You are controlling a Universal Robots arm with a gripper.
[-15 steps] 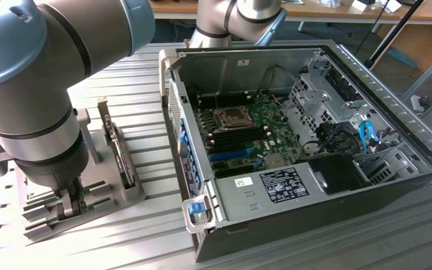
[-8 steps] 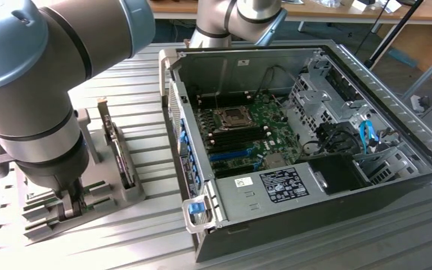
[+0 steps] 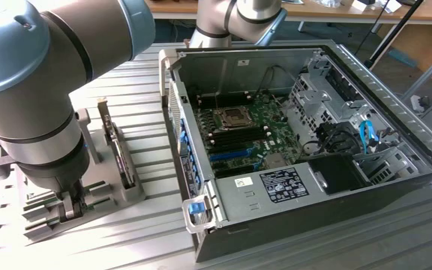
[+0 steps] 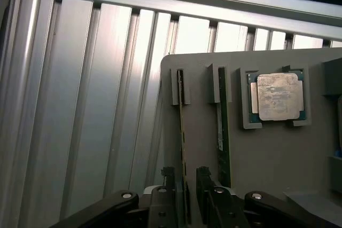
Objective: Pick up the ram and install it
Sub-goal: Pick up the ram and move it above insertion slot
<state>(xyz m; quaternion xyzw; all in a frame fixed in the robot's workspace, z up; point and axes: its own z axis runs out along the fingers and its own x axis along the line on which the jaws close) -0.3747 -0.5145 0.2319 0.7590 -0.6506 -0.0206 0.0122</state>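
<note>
Hand [image 4: 185, 172] open, straddling thin green ram stick [image 4: 181, 126], which stands on edge in grey holder tray [image 4: 267, 153] on ribbed metal surface [image 4: 80, 105]. Risk: off-centre closing could tilt it, or nick twin stick [image 4: 223, 132] just beside.

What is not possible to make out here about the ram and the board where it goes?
One end of the ram: wrist view, covered by the open hand and cut off by the picture's edge.
Slots on the motherboard: exterior view, too small to tell whether they are free.
</note>
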